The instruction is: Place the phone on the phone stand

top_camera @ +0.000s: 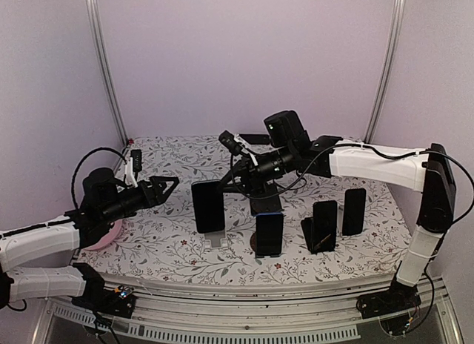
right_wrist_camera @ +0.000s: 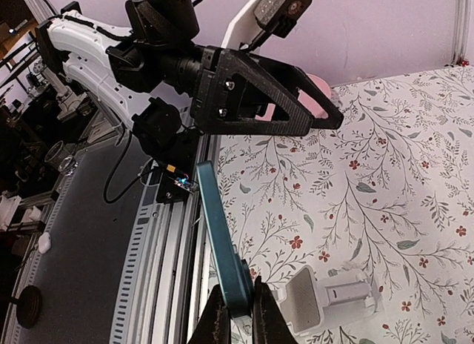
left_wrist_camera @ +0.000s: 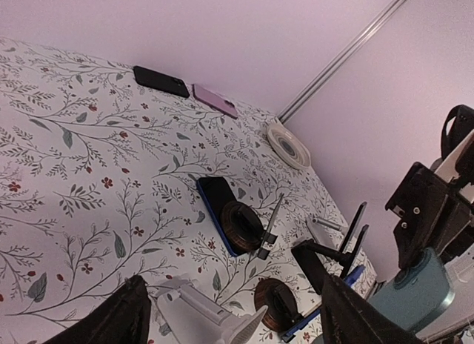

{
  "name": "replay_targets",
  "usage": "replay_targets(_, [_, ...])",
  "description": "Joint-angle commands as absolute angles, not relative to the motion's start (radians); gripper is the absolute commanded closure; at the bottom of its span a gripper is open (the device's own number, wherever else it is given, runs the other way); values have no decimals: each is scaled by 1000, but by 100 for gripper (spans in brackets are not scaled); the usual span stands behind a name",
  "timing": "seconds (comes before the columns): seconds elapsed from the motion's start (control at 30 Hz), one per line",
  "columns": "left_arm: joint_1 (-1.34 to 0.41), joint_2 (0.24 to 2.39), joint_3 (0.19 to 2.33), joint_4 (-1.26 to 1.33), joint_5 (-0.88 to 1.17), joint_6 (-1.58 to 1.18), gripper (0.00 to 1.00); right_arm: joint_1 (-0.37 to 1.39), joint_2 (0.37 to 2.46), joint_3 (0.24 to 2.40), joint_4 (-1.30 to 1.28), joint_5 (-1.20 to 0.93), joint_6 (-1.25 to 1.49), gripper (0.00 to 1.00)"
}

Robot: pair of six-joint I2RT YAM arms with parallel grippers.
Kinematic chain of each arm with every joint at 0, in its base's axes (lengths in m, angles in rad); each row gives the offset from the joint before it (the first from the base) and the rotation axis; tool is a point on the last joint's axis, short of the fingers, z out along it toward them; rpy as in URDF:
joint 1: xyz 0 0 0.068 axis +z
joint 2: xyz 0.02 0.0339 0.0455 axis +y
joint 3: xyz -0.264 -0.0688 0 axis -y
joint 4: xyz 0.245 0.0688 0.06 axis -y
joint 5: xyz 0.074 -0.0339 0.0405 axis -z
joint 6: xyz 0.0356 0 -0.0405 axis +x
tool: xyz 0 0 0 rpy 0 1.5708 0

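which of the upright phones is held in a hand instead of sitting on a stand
The leftmost one: the teal-backed phone, pinched in the right hand over the white stand. The other three phones to its right are free of either hand.

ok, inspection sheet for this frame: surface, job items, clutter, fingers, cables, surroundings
Surface: floral cloth, flat, no spills seen.
Job's things: teal phone held on edge close to the white phone stand, not yet seated.
Clutter: three upright dark phones front right; black phone and pink phone flat at the back; white disc; pink item by the left arm.
Grippers: right gripper fingers shut on the teal phone's edge; left gripper open, empty.
Cables: black loop on the left arm, black cable on the right arm; none on the cloth.
Surroundings: lilac walls, two metal posts.
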State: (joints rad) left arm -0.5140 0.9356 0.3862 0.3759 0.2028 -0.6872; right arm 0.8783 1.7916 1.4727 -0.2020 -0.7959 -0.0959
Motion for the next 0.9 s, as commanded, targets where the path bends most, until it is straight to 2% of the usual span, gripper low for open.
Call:
replay_targets(0.0, [-501, 940, 402, 382, 224, -668, 21, 879, 1848, 1480, -149, -830, -113, 98])
replay_targets(0.43, [-499, 979, 398, 415, 244, -655, 21, 812, 1984, 1488, -93, -870, -122, 98])
replay_targets(0.87, [-495, 1004, 401, 431, 262, -652, 21, 811, 1996, 1456, -35, -848, -83, 98])
